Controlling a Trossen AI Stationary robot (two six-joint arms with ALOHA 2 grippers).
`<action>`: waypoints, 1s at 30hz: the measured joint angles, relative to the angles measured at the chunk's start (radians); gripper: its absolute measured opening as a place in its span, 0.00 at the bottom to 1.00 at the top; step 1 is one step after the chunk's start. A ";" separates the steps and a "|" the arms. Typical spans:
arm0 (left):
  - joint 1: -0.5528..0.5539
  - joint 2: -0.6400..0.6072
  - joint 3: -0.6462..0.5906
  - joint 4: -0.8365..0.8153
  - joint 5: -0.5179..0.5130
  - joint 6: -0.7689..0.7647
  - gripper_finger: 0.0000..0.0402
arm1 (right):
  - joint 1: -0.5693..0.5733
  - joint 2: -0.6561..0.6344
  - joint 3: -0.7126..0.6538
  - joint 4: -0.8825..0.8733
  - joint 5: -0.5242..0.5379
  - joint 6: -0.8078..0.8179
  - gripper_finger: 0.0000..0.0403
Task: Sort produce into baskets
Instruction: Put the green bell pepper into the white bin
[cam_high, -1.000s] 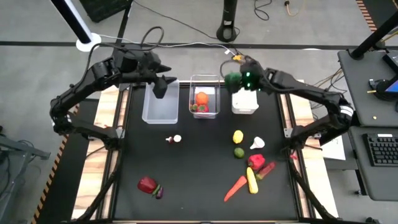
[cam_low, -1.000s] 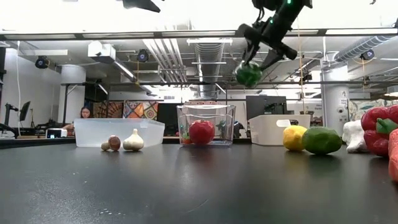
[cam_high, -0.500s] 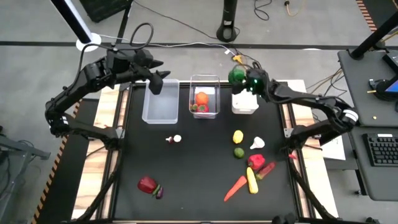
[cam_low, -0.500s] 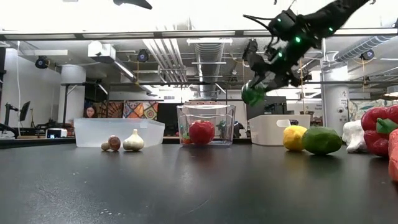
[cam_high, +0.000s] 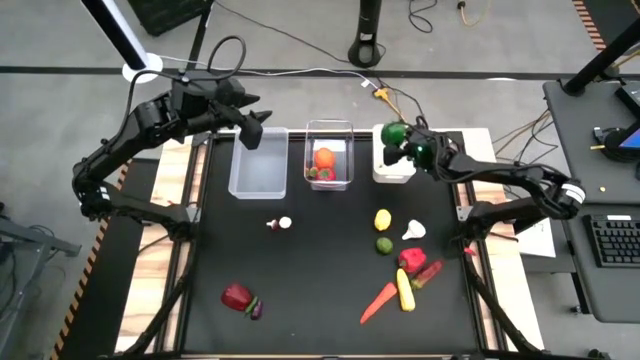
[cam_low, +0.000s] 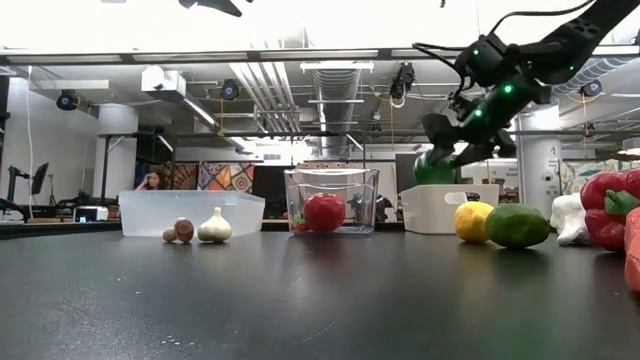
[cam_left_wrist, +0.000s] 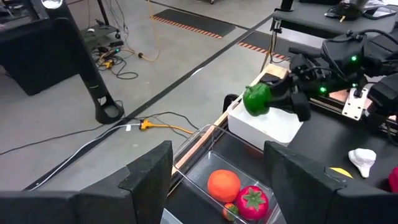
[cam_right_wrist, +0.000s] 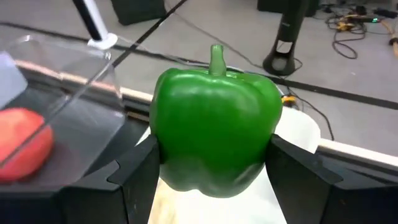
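Pepper over bin is what my next move turns on: the right tool (cam_high: 403, 143) is clamped on the green pepper (cam_high: 393, 133), stem up, directly above the far end of the white basket (cam_high: 394, 172). From the low view it hangs just above the rim, so I judge a straight drop suffices. My left tool (cam_high: 254, 133) waits with fingers apart over the far end of the left clear basket (cam_high: 258, 180), well apart from it.
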 joint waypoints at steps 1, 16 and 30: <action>0.000 0.000 0.000 0.000 -0.007 0.000 0.58 | 0.000 0.005 -0.005 0.001 -0.001 -0.002 0.63; 0.000 0.000 0.000 0.000 -0.034 -0.008 0.58 | -0.005 0.150 -0.038 0.179 -0.001 -0.039 0.63; 0.000 0.000 0.000 0.000 -0.035 -0.026 0.58 | -0.008 0.240 -0.002 0.184 -0.003 -0.014 0.67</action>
